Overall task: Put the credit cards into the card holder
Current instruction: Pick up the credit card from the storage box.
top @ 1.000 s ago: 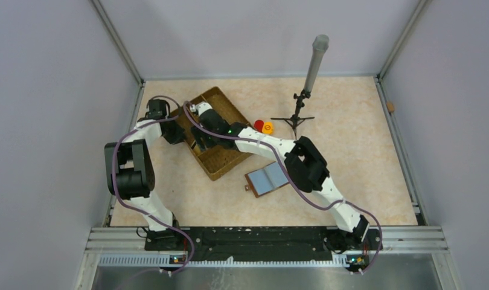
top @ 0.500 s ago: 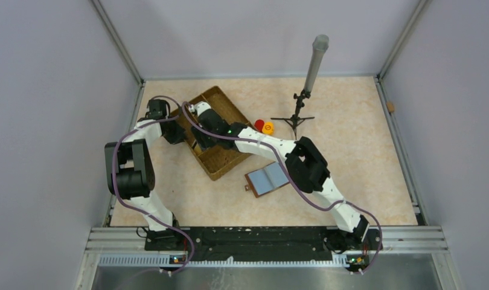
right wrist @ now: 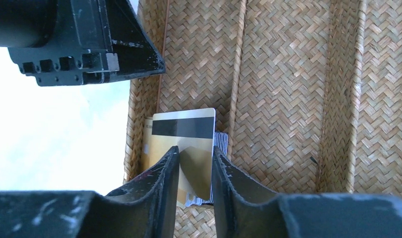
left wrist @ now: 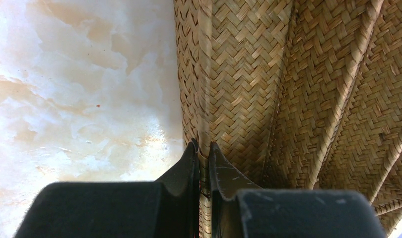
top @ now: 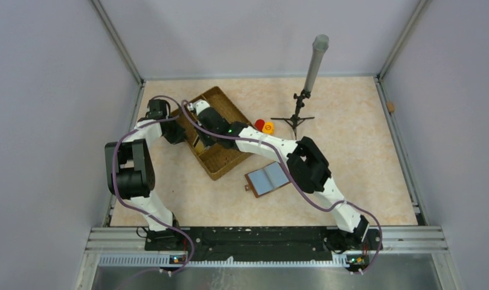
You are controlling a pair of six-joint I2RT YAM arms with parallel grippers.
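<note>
The credit cards lie in a stack in the left compartment of a wicker tray (top: 221, 158). The top one is a gold card (right wrist: 184, 134) with a black stripe, and a striped card (right wrist: 221, 141) shows under it. My right gripper (right wrist: 195, 151) reaches into the tray (right wrist: 288, 99) over this stack. Its jaws are narrowed but still apart; the right fingertip meets the gold card's right edge and the left finger covers part of the card. My left gripper (left wrist: 203, 146) is shut on the tray's left wall (left wrist: 205, 74). The card holder (top: 267, 179) lies open on the table, right of the tray.
Red (top: 259, 124) and orange (top: 268, 127) caps sit just right of the tray. A small tripod (top: 297, 118) with a grey cylinder (top: 317, 57) stands at the back. The left gripper's black body (right wrist: 85, 44) shows beside the tray wall in the right wrist view.
My right gripper's jaws have closed in around the gold card, and its wrist has shifted slightly within the tray. The left arm, the tray and the card holder have not moved.
</note>
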